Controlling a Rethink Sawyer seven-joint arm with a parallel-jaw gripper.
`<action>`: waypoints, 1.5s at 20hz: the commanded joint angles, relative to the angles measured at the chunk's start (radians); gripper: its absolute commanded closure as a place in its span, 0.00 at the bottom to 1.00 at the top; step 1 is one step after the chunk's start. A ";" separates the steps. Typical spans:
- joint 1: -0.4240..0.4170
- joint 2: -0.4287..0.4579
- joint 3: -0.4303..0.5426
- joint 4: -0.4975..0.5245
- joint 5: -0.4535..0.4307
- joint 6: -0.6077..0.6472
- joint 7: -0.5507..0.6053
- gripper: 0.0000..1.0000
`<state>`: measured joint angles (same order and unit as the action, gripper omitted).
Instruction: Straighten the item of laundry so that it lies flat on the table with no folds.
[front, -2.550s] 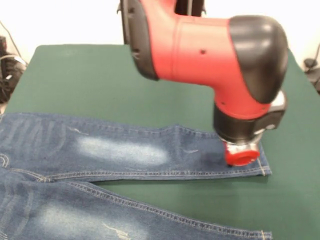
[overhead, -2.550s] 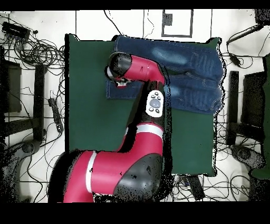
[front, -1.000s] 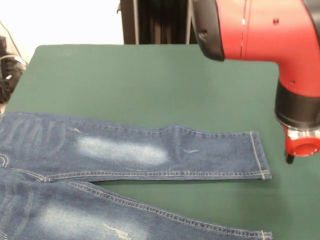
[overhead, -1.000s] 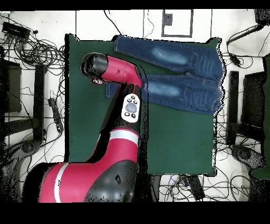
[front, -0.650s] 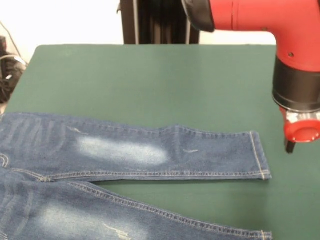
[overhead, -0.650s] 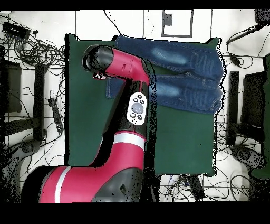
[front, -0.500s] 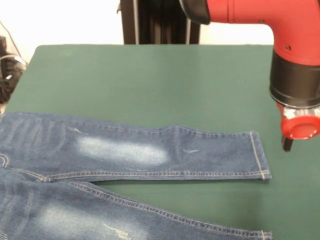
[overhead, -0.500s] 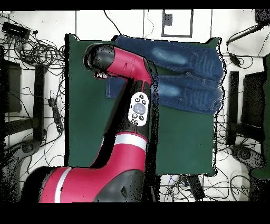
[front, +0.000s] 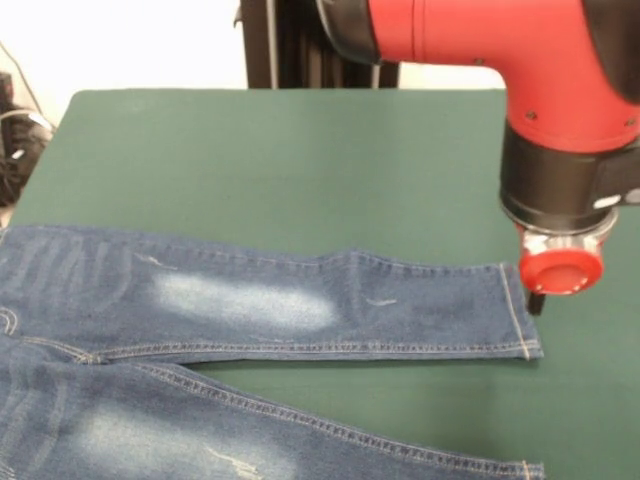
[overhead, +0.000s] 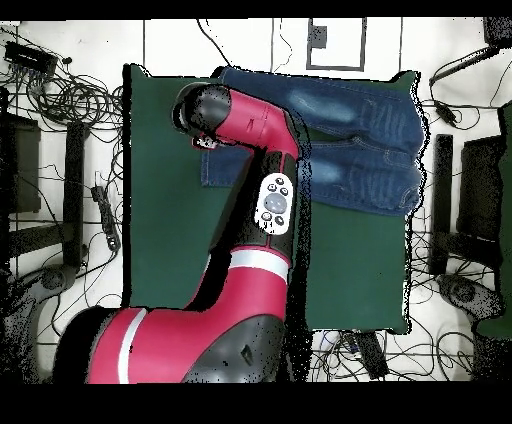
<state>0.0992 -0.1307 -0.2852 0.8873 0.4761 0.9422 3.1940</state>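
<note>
The blue denim jeans (front: 250, 300) lie spread on the dark green table (front: 250, 150), with pale thigh patches and tan stitching. The upper leg lies nearly flat, with a slight ripple near its middle, and ends in a hemmed cuff (front: 518, 310). The lower leg runs off the bottom edge. My gripper (front: 540, 298) hangs under the red and black arm, just right of that cuff and close above the cloth. In the overhead view the jeans (overhead: 360, 120) lie along the far edge of the table (overhead: 170, 220), and the gripper (overhead: 207, 143) sits at the leg ends.
A black stand (front: 300, 45) rises behind the table's far edge. Cables (overhead: 60, 95) and dark stands (overhead: 75, 190) lie on the floor around the table in the overhead view. The arm's big red link (overhead: 250, 270) crosses the table's near left corner in that view.
The gripper left the cuff of the upper leg, swung out to the right of the front view, and has now come back left beside the cuff. The jeans have not moved in the last second.
</note>
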 joint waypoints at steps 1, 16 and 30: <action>0.019 0.105 -0.004 0.038 -0.034 0.036 0.184 1.00; 0.092 0.209 -0.174 -0.083 0.094 0.216 0.624 1.00; 0.117 0.241 -0.159 -0.087 0.179 0.173 0.727 1.00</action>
<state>0.1946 0.0866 -0.4877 0.7903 0.6072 1.1099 3.6394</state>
